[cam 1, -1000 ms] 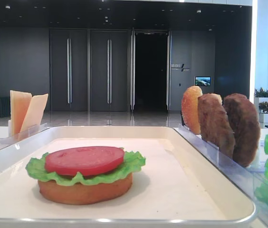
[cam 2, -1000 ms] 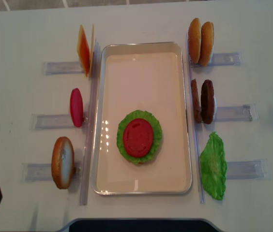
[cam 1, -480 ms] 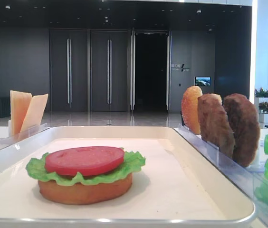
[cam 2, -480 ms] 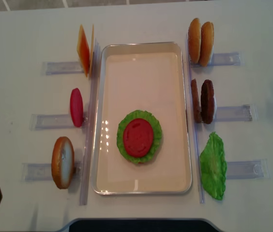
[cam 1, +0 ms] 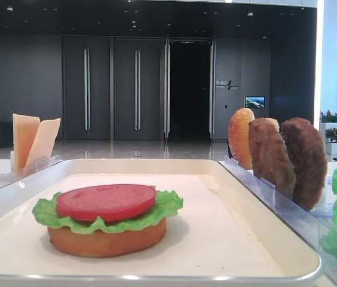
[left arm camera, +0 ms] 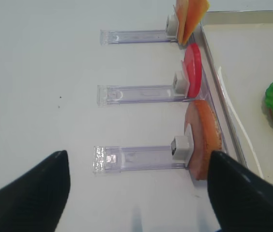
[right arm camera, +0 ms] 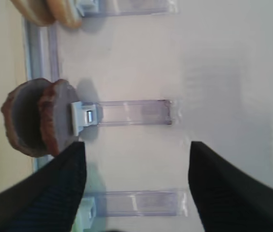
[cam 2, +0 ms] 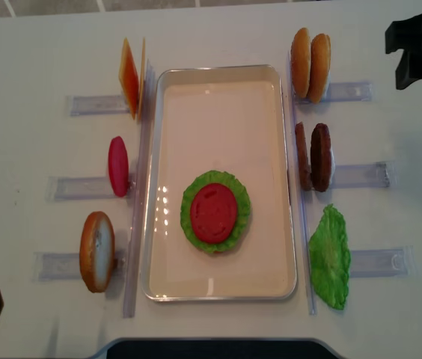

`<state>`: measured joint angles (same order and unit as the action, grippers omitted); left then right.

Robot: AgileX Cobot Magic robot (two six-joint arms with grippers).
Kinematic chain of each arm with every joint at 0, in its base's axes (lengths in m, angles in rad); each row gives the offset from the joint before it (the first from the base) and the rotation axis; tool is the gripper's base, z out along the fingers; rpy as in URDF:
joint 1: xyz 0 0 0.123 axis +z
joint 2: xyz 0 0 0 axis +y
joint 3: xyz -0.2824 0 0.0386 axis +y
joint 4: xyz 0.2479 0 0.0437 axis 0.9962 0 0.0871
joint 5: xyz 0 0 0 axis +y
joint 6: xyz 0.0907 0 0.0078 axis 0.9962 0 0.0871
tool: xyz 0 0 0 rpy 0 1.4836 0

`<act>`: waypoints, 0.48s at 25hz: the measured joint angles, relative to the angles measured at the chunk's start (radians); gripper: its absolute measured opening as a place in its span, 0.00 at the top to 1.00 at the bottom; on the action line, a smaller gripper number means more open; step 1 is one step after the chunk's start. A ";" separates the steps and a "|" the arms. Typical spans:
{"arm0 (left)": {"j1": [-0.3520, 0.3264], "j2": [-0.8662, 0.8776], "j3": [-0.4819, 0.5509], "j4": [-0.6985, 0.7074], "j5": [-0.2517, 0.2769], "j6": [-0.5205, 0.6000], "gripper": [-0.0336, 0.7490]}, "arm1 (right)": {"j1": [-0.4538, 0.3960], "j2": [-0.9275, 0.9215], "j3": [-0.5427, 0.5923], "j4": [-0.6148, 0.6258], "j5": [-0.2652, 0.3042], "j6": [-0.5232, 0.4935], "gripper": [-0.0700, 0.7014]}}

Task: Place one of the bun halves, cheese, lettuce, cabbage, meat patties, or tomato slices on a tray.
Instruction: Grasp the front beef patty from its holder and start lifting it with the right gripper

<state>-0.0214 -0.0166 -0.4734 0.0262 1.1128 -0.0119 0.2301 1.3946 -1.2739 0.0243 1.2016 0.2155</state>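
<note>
Right gripper (right arm camera: 134, 186): black two-fingered pincer, jaws part open, holding nothing and touching nothing; hangs over bare white tabletop (cam 2: 31, 52) at the far right, well apart from the holders.

Left gripper (left arm camera: 139, 193): black fingers spread wide, empty, at the near left table edge.

Meat patties (cam 2: 314, 157): two round rough brown discs standing on edge in a clear plastic holder (cam 2: 357, 175), just beside the tray's right rim; the outer one darker.

Tray (cam 2: 218, 97): large shallow cream-white rectangle with a raised rim, centre of table. On it a stack: golden bun half (cam 1: 106, 239) at the bottom, ruffled green lettuce (cam 2: 233, 194) over it, smooth red tomato slice (cam 2: 213, 212) on top.

Right of tray: two bun halves (cam 2: 310, 64) on edge; a second lettuce leaf (cam 2: 331, 256).

Left of tray: pale yellow-orange cheese slices (cam 2: 131, 77), one red tomato slice (cam 2: 118, 166), one bun half (cam 2: 96, 250), each upright in its holder.
</note>
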 joint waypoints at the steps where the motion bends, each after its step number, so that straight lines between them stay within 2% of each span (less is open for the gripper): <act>1: 0.000 0.000 0.000 0.000 0.000 0.000 0.07 | 0.022 0.000 -0.001 0.000 -0.002 0.022 0.31; 12: 0.000 0.000 0.000 0.000 0.000 0.000 0.07 | 0.237 0.000 -0.001 0.005 -0.093 0.179 0.31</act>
<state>-0.0214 -0.0166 -0.4734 0.0262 1.1128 -0.0119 0.4668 1.3946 -1.2746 0.0288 1.1084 0.3943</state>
